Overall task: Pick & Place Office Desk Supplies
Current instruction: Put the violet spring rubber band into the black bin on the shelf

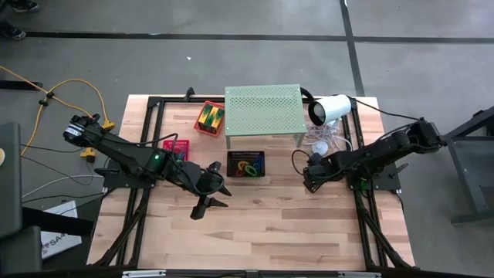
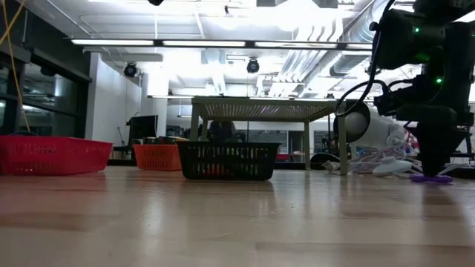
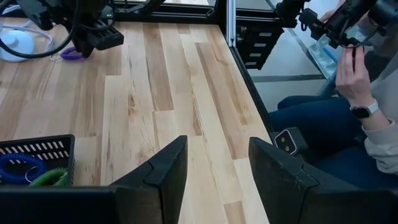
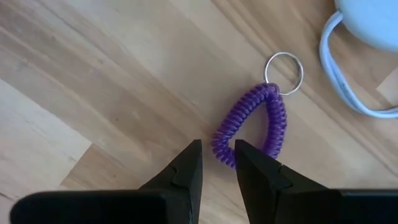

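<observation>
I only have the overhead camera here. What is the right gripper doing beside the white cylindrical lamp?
Observer: It is reaching down to a purple coiled plastic wrist loop with a metal key ring, which the arm hides from you.
Operator: Has it grabbed it?
Observer: Not visibly. The right gripper is narrowly open, and the loop's near end sits between its tips.
Operator: Is the loop off the table?
Observer: No. In the low view it lies flat on the wooden table.
Operator: And the left gripper?
Observer: The left gripper is open and empty, over bare wood.
</observation>
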`<action>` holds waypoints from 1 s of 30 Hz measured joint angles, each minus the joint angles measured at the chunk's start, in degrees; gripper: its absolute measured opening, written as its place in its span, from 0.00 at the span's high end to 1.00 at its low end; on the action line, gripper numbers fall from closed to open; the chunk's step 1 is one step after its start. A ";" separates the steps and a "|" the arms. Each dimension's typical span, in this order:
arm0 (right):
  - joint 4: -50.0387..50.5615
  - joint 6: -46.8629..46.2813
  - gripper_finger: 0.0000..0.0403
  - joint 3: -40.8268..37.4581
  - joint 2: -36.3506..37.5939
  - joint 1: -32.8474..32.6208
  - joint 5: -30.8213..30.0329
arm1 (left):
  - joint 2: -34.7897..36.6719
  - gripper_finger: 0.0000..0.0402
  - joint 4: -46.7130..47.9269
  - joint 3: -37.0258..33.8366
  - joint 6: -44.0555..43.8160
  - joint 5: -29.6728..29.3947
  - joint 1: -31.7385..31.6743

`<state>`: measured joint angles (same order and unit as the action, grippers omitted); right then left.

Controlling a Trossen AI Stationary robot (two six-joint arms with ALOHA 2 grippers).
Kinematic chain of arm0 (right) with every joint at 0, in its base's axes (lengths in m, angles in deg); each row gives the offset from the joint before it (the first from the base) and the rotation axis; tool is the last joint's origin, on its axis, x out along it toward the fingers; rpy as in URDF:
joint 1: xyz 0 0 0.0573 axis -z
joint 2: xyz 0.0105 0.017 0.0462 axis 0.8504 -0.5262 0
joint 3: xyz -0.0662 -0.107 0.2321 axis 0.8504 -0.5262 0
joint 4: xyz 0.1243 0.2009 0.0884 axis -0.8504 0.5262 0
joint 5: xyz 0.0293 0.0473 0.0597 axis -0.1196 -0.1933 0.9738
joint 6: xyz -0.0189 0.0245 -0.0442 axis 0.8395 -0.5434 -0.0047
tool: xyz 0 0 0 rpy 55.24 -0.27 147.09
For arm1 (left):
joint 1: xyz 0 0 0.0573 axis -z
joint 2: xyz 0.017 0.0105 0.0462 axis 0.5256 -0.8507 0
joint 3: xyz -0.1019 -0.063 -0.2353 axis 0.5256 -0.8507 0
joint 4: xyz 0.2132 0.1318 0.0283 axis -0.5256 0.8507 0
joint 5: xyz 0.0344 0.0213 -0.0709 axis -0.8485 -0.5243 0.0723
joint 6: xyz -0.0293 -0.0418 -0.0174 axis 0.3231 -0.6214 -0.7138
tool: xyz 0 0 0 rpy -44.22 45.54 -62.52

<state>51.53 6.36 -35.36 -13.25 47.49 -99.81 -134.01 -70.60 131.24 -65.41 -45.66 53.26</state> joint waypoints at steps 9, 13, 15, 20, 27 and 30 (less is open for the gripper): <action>-0.56 0.50 0.80 0.00 -2.49 0.00 0.70 | 0.00 0.59 0.00 0.00 -0.01 0.01 0.01; -0.50 0.52 0.80 0.00 -2.44 0.01 0.68 | 0.00 0.59 0.01 0.00 -0.01 -0.01 0.01; -0.43 0.52 0.80 0.00 -2.42 0.00 0.68 | 0.00 0.59 0.01 0.00 -0.01 -0.01 0.00; -0.40 0.52 0.80 0.00 -2.42 0.01 0.68 | 0.00 0.59 0.01 0.00 -0.01 0.00 -0.01; -0.39 0.73 0.80 0.00 -2.42 0.00 0.70 | 0.00 0.59 0.01 0.00 -0.01 -0.01 0.01; -0.35 0.75 0.82 0.00 -2.42 0.00 0.70 | 0.00 0.59 0.00 0.00 -0.01 0.01 0.01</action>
<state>51.18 7.11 -35.36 -15.68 47.49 -99.11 -134.01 -70.61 131.24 -65.42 -45.65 53.27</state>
